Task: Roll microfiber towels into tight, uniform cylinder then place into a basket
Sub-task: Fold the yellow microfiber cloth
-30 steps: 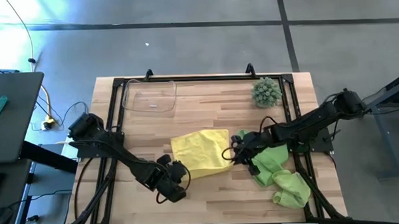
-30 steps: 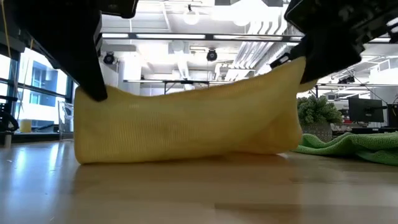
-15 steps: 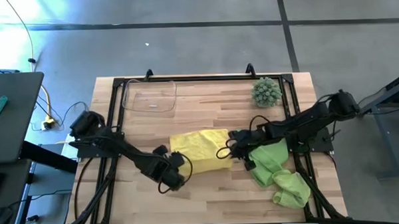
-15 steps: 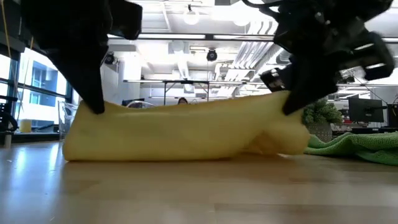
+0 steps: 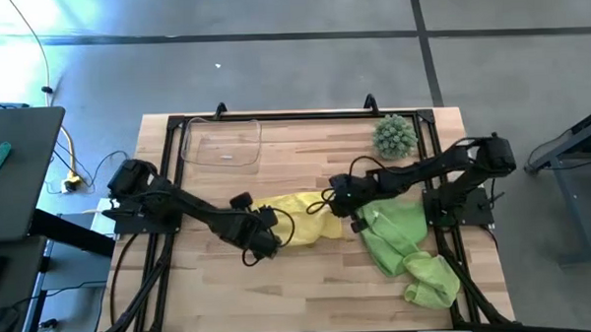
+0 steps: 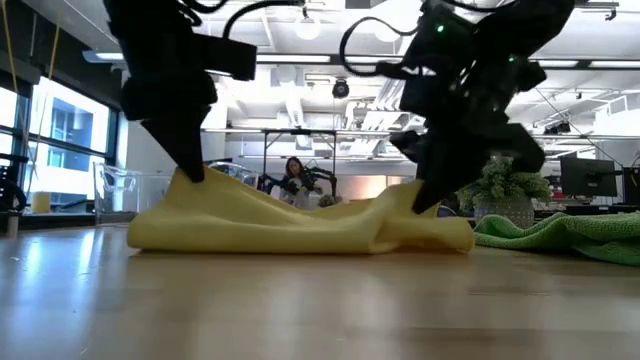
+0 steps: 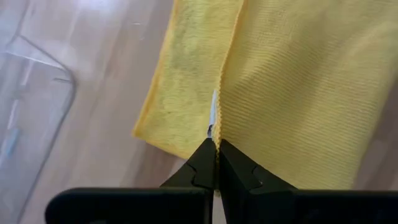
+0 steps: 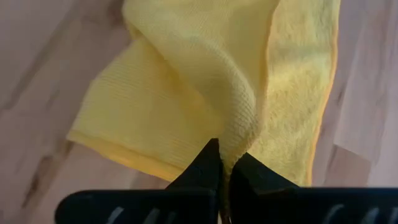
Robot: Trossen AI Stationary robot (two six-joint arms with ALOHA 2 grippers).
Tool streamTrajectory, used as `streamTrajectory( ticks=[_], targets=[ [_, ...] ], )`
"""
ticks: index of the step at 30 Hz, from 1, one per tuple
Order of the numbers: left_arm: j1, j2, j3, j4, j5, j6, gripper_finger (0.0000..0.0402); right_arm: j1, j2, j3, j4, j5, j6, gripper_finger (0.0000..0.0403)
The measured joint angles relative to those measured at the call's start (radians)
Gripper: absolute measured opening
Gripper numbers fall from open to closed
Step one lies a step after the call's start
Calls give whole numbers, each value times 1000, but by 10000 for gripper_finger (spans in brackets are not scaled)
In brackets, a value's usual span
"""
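Microfiber towels are lying across the wooden slatted table (image 5: 310, 294), and the soft pale yellow towel (image 5: 299, 220) among them is stretching between the two grippers, sagging to the tabletop in the middle while both ends are being lifted. Two crumpled light green towels (image 5: 402, 246) are sitting just beyond the right gripper (image 5: 340, 206), on the side away from the yellow cloth, one heaped close to it and the other trailing further toward the table's near edge. Well apart from the left gripper (image 5: 269, 229), near the far corner on that arm's side, the shallow clear plastic rectangular basket (image 5: 222, 143) is resting with nothing visible inside. A spiky round green plant (image 5: 394, 136) is standing near the opposite far corner, beyond the right arm. The left gripper is pinching one hemmed edge of the yellow towel between fingers pressed fully together, as the left wrist view is showing. The right gripper is likewise clamping a gathered fold of the same towel at its other end, fingers closed tight on the fabric.
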Motion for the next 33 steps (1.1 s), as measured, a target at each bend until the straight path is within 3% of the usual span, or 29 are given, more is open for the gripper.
streamTrajectory(
  ticks=[8, 19, 24, 33],
  targets=[
    [66, 0, 0, -3, 3, 60, 3, -36, 63, 60, -59, -3, -104, 0],
    [131, 0, -31, -16, -12, 63, 3, -106, 74, 134, -125, 0, -112, 0],
    [152, 0, -32, -12, -53, 66, 3, -118, 74, 134, -135, 1, -158, 0],
    [170, 7, -32, -11, -32, 86, 3, -118, 74, 134, -135, 1, -161, 0]
  ],
)
